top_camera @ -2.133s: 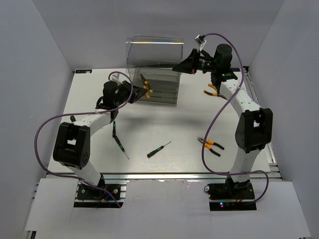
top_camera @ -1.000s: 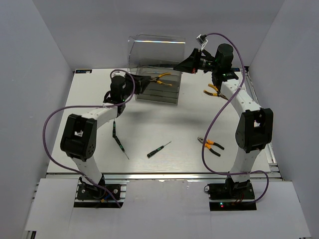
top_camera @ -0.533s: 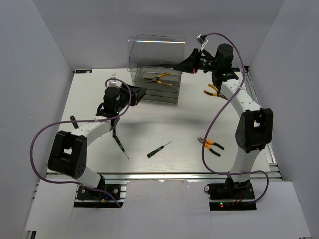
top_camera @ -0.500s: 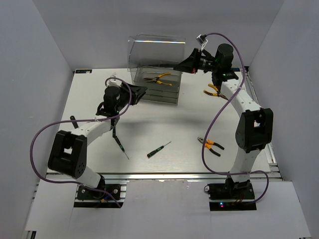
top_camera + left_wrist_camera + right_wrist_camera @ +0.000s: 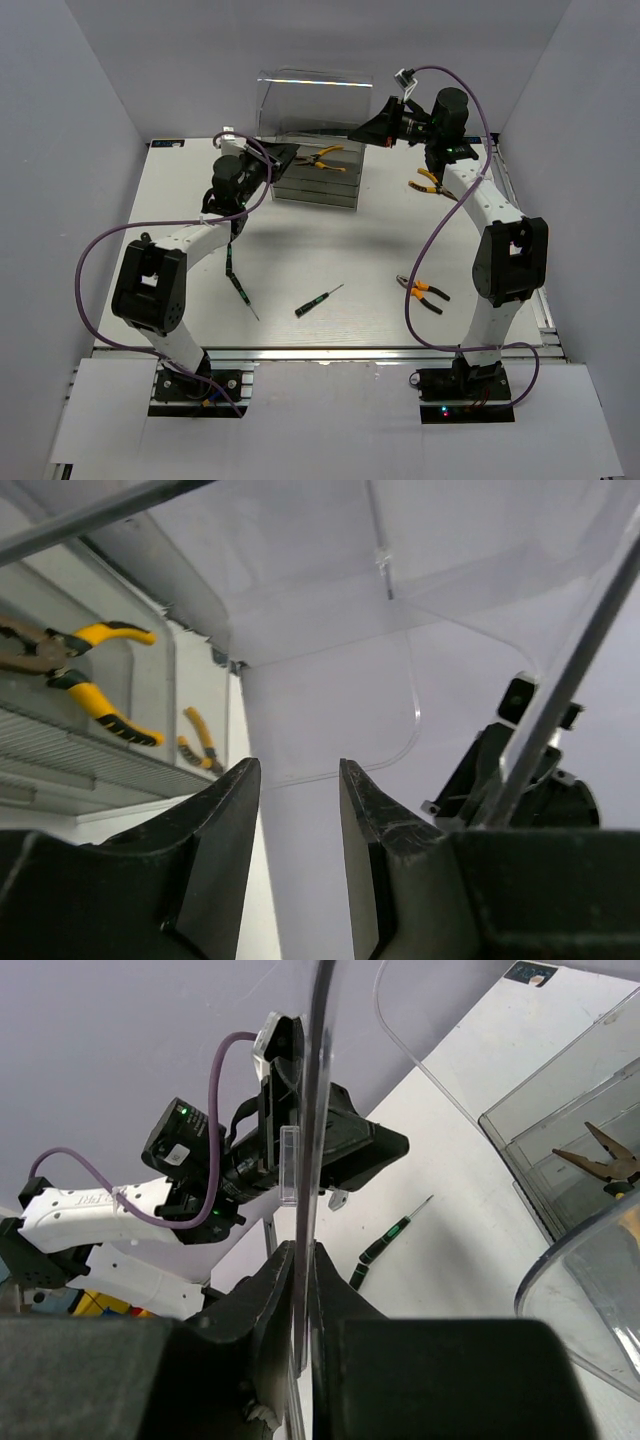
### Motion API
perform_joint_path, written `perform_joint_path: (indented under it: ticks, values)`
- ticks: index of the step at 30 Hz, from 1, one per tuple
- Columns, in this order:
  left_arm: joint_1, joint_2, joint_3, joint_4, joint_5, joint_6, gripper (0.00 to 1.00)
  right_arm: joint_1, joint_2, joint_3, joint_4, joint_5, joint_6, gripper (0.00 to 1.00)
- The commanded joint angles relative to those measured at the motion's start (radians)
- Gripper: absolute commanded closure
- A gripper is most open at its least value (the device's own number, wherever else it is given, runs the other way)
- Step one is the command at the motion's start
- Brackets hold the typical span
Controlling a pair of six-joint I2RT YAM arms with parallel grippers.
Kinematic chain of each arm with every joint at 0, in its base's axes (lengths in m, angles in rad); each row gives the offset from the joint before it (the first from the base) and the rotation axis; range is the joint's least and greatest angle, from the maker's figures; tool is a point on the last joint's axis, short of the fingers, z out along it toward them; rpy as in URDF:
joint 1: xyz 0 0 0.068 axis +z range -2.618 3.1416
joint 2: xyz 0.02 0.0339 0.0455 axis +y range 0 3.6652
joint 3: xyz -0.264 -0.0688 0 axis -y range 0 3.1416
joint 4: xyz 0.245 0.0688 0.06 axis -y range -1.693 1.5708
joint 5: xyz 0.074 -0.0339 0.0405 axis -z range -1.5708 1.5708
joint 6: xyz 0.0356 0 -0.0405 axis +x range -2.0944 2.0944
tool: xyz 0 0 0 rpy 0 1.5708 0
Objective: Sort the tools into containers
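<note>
The clear smoky box of stacked drawers stands at the back middle. Its clear lid is raised, and my right gripper is shut on the lid's edge. Yellow-handled pliers lie in the open top compartment and also show in the left wrist view. My left gripper is open and empty at the box's left front corner. Several screwdrivers and two more pliers lie on the table.
The white table is walled in by grey panels on three sides. Purple cables loop from both arms. In the right wrist view my left arm's wrist shows beyond the lid, with a screwdriver on the table below it.
My left gripper carried the pliers into the top compartment, let them go, drew back toward the table, then came back up to the box's left corner. The right gripper kept the lid raised.
</note>
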Motion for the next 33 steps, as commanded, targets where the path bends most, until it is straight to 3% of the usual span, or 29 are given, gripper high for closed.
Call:
perform_joint_path:
  ticks: [1, 5, 8, 10, 12, 14, 23, 26, 27, 30, 31, 33]
  values:
    - [-0.001, -0.038, 0.012, 0.102, -0.033, -0.040, 0.52, -0.015, -0.071, 0.010, 0.093, 0.017, -0.032, 0.86]
    - [-0.008, -0.053, 0.013, 0.140, -0.036, -0.091, 0.52, -0.016, -0.073, 0.007, 0.079, 0.017, -0.048, 0.75]
    - [-0.011, -0.069, 0.017, 0.156, -0.039, -0.108, 0.52, -0.016, -0.076, 0.007, 0.062, 0.016, -0.072, 0.58]
    - [-0.011, -0.076, 0.021, 0.160, -0.041, -0.108, 0.52, -0.016, -0.080, 0.005, 0.050, 0.014, -0.089, 0.35]
    - [-0.011, -0.083, 0.026, 0.160, -0.042, -0.109, 0.52, -0.024, -0.090, -0.001, 0.030, 0.007, -0.118, 0.20]
    - [-0.011, -0.083, 0.030, 0.162, -0.041, -0.115, 0.52, -0.033, -0.102, -0.009, 0.023, -0.006, -0.150, 0.13]
    - [-0.011, -0.081, 0.056, 0.162, -0.031, -0.126, 0.52, -0.128, -0.201, -0.162, -0.108, -0.078, -0.360, 0.11]
    - [-0.011, -0.080, 0.063, 0.162, -0.024, -0.125, 0.52, -0.170, -0.231, -0.214, -0.229, -0.122, -0.523, 0.11]
    - [-0.011, -0.075, 0.072, 0.162, -0.018, -0.126, 0.52, -0.179, -0.237, -0.217, -0.276, -0.134, -0.645, 0.11]
    - [-0.011, -0.070, 0.090, 0.162, -0.005, -0.128, 0.52, -0.212, -0.254, -0.205, -0.528, -0.147, -0.869, 0.11]
    - [-0.011, -0.067, 0.093, 0.162, -0.001, -0.131, 0.52, -0.219, -0.260, -0.199, -0.651, -0.148, -1.033, 0.11]
    - [-0.011, -0.066, 0.104, 0.162, 0.002, -0.131, 0.52, -0.252, -0.260, -0.184, -0.761, -0.142, -1.168, 0.11]
